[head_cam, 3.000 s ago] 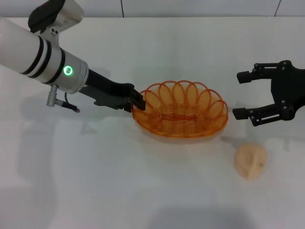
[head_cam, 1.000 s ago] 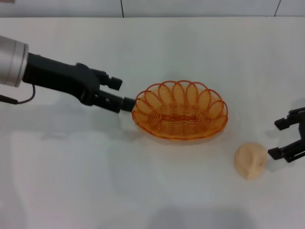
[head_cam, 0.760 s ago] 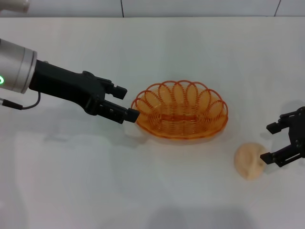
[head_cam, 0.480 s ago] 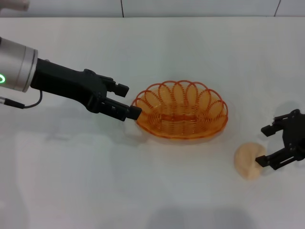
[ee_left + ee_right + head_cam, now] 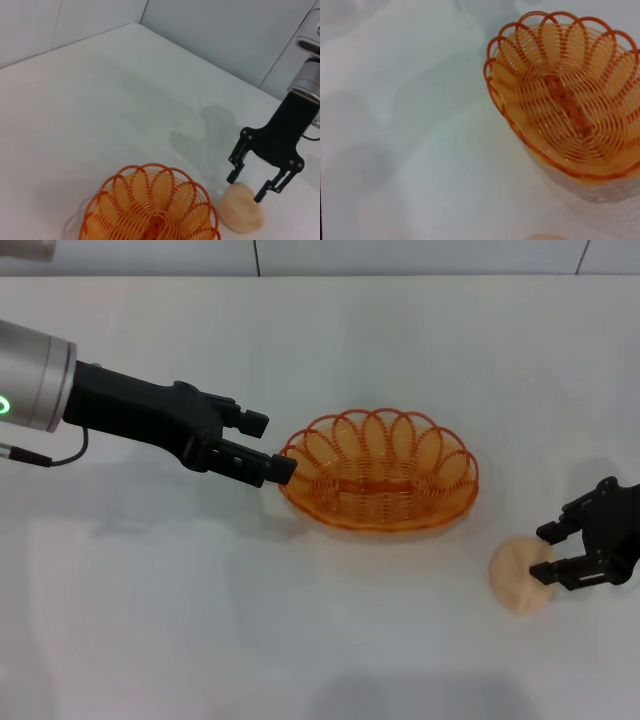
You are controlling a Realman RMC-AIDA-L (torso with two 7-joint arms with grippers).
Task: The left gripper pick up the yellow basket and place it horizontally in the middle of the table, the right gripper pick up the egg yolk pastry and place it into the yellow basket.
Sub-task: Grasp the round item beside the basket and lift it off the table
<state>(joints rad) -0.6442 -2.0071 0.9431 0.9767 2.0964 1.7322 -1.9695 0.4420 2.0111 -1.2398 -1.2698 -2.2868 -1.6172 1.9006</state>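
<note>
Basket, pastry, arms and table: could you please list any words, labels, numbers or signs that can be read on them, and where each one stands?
No readable text in any view.
Basket: plain wire, no label.
Pastry: unmarked.
Table: plain white.
Left end effector: black, no lettering; the green ring on its arm is a light, not a sign.
Right end effector: no marking can be made out.

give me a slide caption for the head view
Open right tool closing in on the egg yolk pastry; open left tool beside the yellow basket.
</note>
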